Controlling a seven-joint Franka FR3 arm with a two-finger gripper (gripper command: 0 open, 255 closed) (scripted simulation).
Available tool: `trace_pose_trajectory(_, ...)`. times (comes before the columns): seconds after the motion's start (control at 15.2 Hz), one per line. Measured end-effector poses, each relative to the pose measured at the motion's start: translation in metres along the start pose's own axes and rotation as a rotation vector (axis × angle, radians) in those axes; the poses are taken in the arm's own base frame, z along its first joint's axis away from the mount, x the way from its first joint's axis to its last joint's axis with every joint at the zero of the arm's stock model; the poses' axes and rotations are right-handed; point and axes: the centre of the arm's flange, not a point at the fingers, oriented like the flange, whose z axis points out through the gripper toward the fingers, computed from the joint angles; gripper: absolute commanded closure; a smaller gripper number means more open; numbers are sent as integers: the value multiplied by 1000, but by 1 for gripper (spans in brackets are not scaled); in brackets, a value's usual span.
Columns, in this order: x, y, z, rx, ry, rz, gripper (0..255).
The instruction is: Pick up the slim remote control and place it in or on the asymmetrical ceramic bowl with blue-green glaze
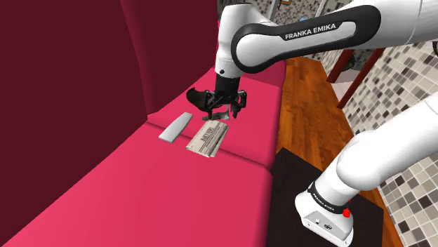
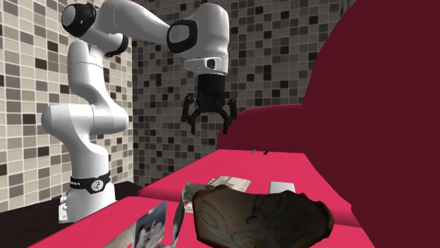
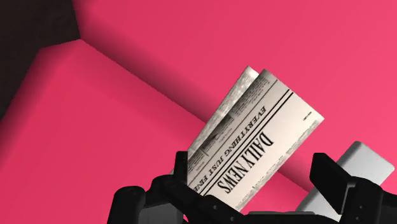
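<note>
The slim grey remote (image 1: pixel 175 128) lies flat on the pink sofa seat (image 1: pixel 140 189), just beside a folded newspaper (image 1: pixel 208 137). My gripper (image 1: pixel 230 108) hangs open above the newspaper's far end, touching nothing. In the wrist view the newspaper (image 3: pixel 254 143) shows between the fingers (image 3: pixel 327 173), with the remote (image 3: pixel 359 167) just outside one of them. The bowl (image 2: pixel 261 217), uneven-rimmed and dark brown with faint blue-green lines, stands on the seat beyond the newspaper (image 2: pixel 229 183) and remote (image 2: pixel 283 187). In the shoulder view the bowl (image 1: pixel 198 99) is a dark shape beside the gripper. From the second exterior view the gripper (image 2: pixel 209 121) hangs well above the cushion.
The dark red sofa back (image 1: pixel 84 63) rises along the seat. A printed card-like object (image 2: pixel 151 225) leans beside the bowl. The black stand (image 1: pixel 302 182) sits beside the sofa's front edge, with wooden floor (image 1: pixel 305 77) and tiled walls (image 2: pixel 275 56) behind.
</note>
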Motion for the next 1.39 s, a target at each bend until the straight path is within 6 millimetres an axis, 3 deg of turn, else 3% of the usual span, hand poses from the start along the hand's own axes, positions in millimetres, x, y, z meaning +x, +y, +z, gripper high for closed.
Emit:
trace_pose_trajectory(0.33, 33, -52, 29, 14, 14, 165, 0)
trace_pose_trajectory(0.73, 74, -99, 59, 29, 30, 365, 0)
trace_pose_trajectory(0.92, 105, -121, 80, 37, 39, 467, 0)
trace_pose_trajectory(1.12, 132, -136, 92, 42, 46, 557, 0)
trace_pose_trajectory(1.39, 138, -142, 111, 44, 49, 578, 0)
